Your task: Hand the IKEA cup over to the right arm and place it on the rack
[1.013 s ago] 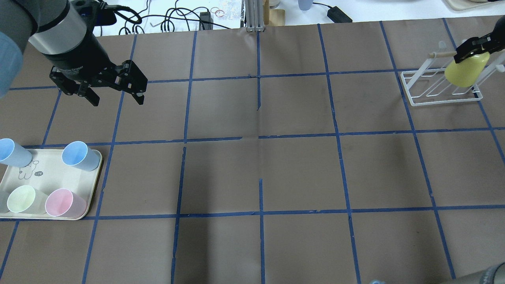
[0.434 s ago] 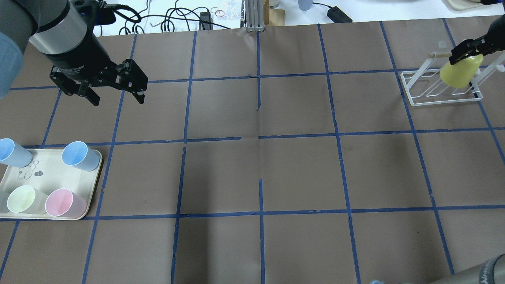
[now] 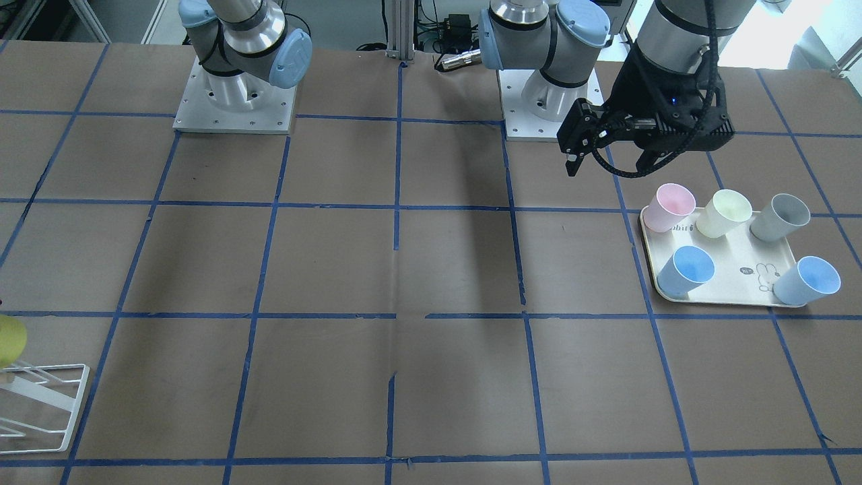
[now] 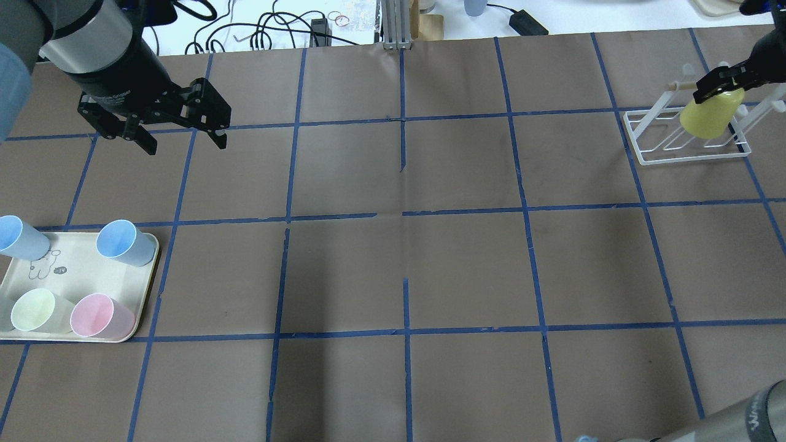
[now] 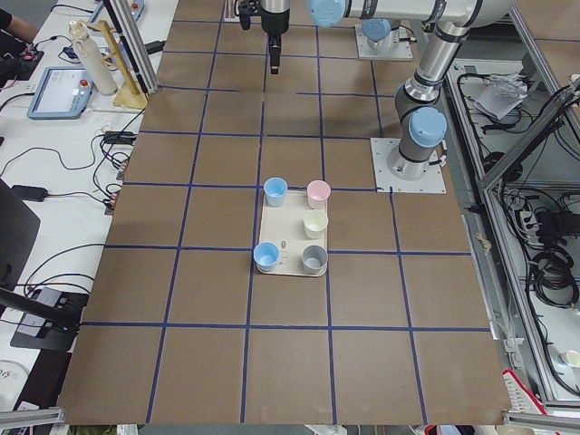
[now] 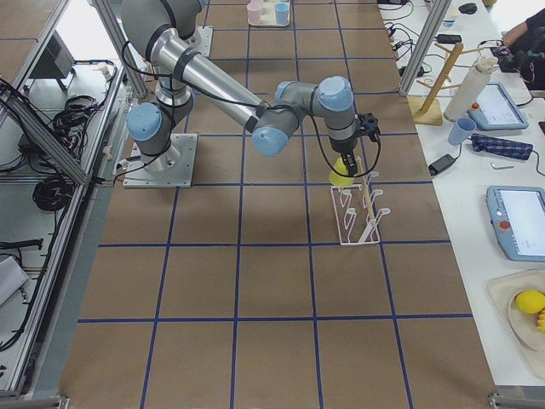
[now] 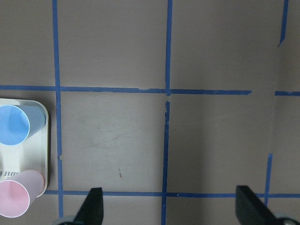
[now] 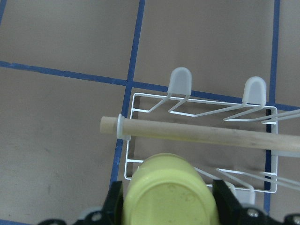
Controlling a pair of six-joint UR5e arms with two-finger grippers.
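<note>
The bright yellow IKEA cup is held upside down, its base facing up, in my right gripper, which is shut on it near the base. The cup hangs over the slanted rods of the white wire rack at the far right of the table. In the right wrist view the cup's base fills the space between the black fingers, just on the camera side of the rack's wooden rod. I cannot tell if the cup touches the rods. My left gripper is open and empty, above the table at far left.
A cream tray with a rabbit drawing sits at the near left and holds several cups: blue, pink, pale cream-yellow and grey. Cables and tools lie past the table's far edge. Blue tape lines grid the brown table.
My right gripper has moved the yellow cup down and further over the rack. My left arm has barely moved, its gripper still open.
</note>
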